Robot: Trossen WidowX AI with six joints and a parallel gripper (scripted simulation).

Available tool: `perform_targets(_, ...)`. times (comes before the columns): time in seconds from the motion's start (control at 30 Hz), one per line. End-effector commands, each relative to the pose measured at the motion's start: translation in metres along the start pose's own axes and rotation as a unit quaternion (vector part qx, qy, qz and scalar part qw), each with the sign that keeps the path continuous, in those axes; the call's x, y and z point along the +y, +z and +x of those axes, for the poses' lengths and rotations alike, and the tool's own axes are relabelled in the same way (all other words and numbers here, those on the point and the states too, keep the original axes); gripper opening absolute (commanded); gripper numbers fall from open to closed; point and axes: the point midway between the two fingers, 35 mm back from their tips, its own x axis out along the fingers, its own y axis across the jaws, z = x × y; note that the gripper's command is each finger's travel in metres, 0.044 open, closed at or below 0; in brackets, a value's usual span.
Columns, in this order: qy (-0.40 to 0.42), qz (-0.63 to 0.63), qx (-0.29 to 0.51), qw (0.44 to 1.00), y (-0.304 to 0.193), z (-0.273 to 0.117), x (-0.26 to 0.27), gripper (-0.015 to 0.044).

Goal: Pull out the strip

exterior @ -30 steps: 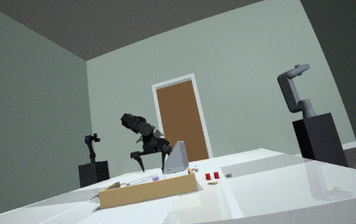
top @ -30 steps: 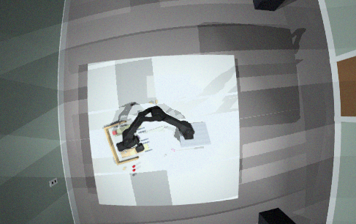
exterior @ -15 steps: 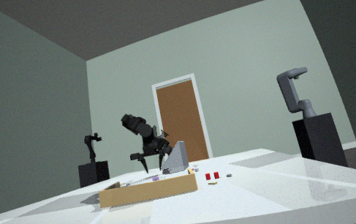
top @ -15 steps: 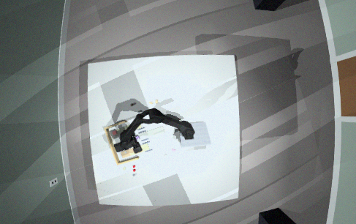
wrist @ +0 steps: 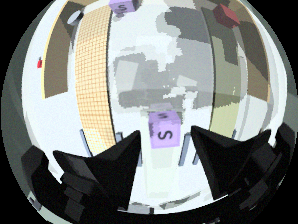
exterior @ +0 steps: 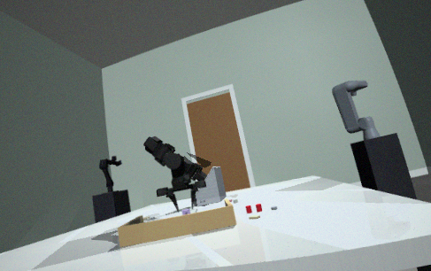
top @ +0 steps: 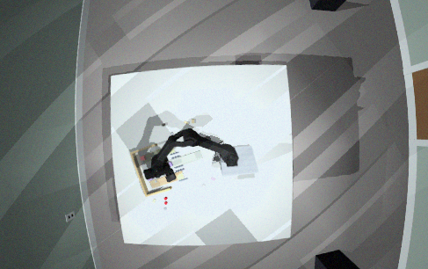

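A purple cube marked S (wrist: 165,131) (exterior: 186,212) stands between the fingertips, with gaps on both sides in the wrist view. A pale strip (wrist: 162,177) (top: 190,157) runs from the cube toward the arm; the cube seems to rest on its far part. My gripper (wrist: 165,132) (exterior: 186,209) is partly open and low, its fingers on either side of the cube, gripping nothing. In the wrist view, a tan gridded strip (wrist: 92,75) lies left and a yellow-green strip (wrist: 224,105) right. The fingertips are hidden in the overhead view.
A tan-walled tray (exterior: 178,231) surrounds the far area. Dark guide bars (wrist: 185,149) stand between the strips. Another purple lettered cube (wrist: 122,6) and a red block (wrist: 227,16) are farther in. Red pieces (top: 165,199) (exterior: 249,209) lie outside. A grey block (exterior: 214,186) stands behind.
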Motion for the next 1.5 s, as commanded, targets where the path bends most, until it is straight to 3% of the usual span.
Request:
perform_targets(0.0, -0.001, -0.005, 0.003, 1.0, -0.002, 0.009, 0.001, 0.025)
perform_targets(0.43, -0.002, -0.005, 0.004, 1.0, -0.002, 0.022, 0.001, 0.025)
perform_targets(0.57, -0.001, -0.001, 0.002, 1.0, -0.001, 0.02, 0.0, 0.0145)
perform_targets(0.8, -0.001, -0.001, 0.002, 1.0, -0.001, 0.02, 0.0, 0.0098)
perform_targets(0.93, -0.001, -0.001, 0.002, 1.0, -0.004, 0.018, 0.001, 0.0)
perform_targets(1.47, -0.001, -0.006, 0.004, 1.0, -0.058, -0.023, 0.021, 0.0)
